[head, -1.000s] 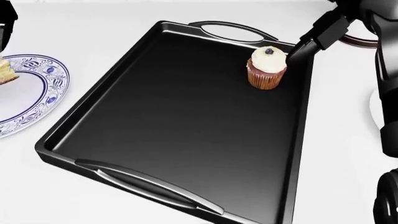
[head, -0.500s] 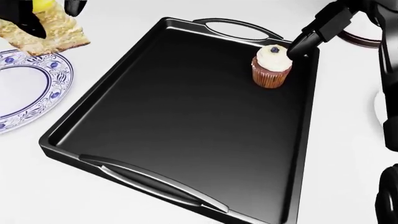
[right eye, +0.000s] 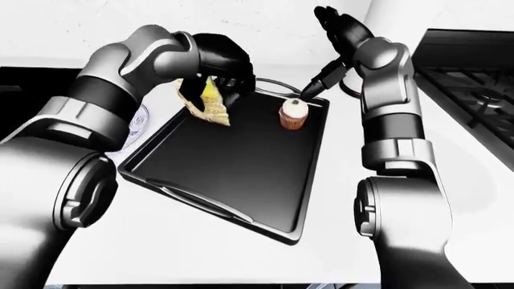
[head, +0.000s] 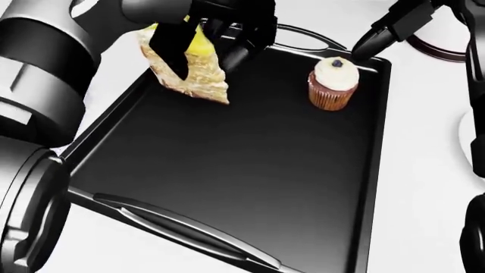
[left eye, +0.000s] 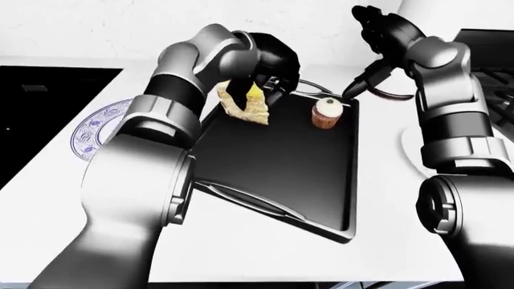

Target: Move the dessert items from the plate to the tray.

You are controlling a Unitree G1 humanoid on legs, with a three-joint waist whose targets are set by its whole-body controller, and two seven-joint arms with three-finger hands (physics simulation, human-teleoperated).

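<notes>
A black handled tray (head: pixel 227 165) lies on the white counter. A cupcake (head: pixel 332 83) with white frosting stands in the tray's upper right part. My left hand (head: pixel 212 34) is shut on a wedge of cake (head: pixel 191 74) with a yellow top, held in the air above the tray's upper left part. My right hand (left eye: pixel 384 30) is open and raised above the tray's top right corner, one finger (head: pixel 371 38) pointing down just above the cupcake without touching it. The blue-patterned plate (left eye: pixel 96 126) lies left of the tray, mostly behind my left arm.
A dark-rimmed round dish (head: pixel 443 48) sits beyond the tray's top right corner. A white plate edge (left eye: pixel 410 150) shows at the right. A black stove (right eye: pixel 474 72) is at the far right and a dark sink (left eye: pixel 40 114) at the far left.
My left hand has carried the cake wedge from over the plate rightward to above the tray. My right hand has lifted slightly away from the cupcake.
</notes>
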